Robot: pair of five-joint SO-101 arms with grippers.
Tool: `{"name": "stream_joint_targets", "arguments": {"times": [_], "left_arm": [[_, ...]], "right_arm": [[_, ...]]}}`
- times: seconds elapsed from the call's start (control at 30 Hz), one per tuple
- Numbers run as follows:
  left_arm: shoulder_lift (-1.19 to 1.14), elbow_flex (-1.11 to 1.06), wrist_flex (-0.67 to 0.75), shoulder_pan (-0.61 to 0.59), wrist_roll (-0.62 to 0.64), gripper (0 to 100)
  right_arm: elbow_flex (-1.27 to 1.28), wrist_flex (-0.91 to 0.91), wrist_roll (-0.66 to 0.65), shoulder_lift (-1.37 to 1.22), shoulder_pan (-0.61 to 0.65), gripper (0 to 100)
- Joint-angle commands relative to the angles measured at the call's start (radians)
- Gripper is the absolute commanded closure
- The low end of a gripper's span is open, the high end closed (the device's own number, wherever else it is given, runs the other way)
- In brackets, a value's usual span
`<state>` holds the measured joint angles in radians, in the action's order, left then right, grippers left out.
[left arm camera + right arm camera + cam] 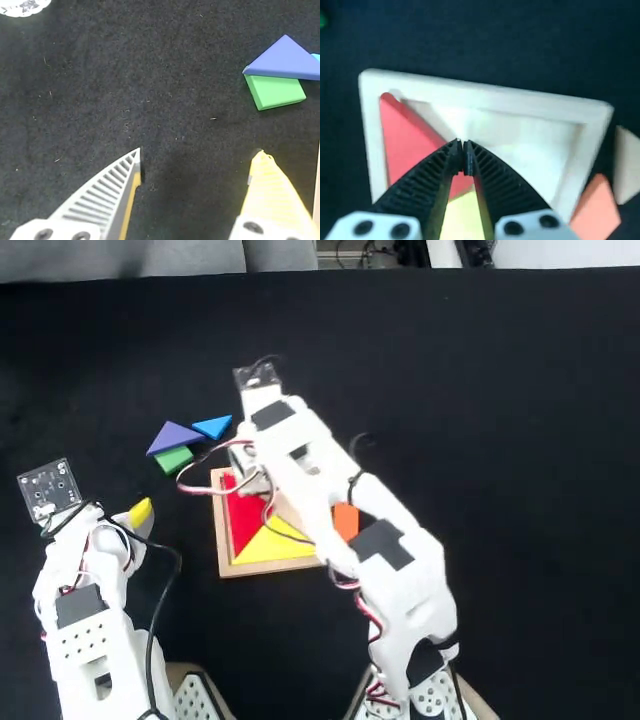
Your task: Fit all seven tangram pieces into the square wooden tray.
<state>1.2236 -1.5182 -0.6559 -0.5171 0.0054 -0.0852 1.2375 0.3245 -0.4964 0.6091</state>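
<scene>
Tangram pieces lie in two places: a red triangle point(402, 137) and a yellow triangle point(272, 540) sit inside the square wooden tray point(218, 535) on the bench point(500, 390); an orange piece point(346, 520) lies just beside its rim; a purple triangle point(285, 60) overlaps a green piece point(277, 91), with a blue triangle point(213, 426) beside them, off the tray's far corner. Your right hand point(461, 146) hangs over the tray, fingers pressed together; your left hand point(200, 155) is spread, gripping nothing.

The gripper point(463, 150) is pinched tight above the tray point(485, 97). A red piece point(405, 140) and a yellow piece point(461, 215) lie inside the tray. An orange piece point(597, 205) sits just outside it.
</scene>
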Motion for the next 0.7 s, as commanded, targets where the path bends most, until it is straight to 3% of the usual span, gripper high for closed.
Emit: {"name": "stream_joint_targets", "arguments": {"times": [0.0, 0.67], "left_arm": [[-0.002, 0.012, 0.006, 0.015, 0.008, 66], [-0.002, 0.013, 0.006, 0.015, 0.008, 66]], "right_arm": [[-0.047, 0.035, 0.003, 0.016, 0.043, 98.8], [-0.061, 0.115, 0.002, 0.054, -0.052, 98.8]]}}
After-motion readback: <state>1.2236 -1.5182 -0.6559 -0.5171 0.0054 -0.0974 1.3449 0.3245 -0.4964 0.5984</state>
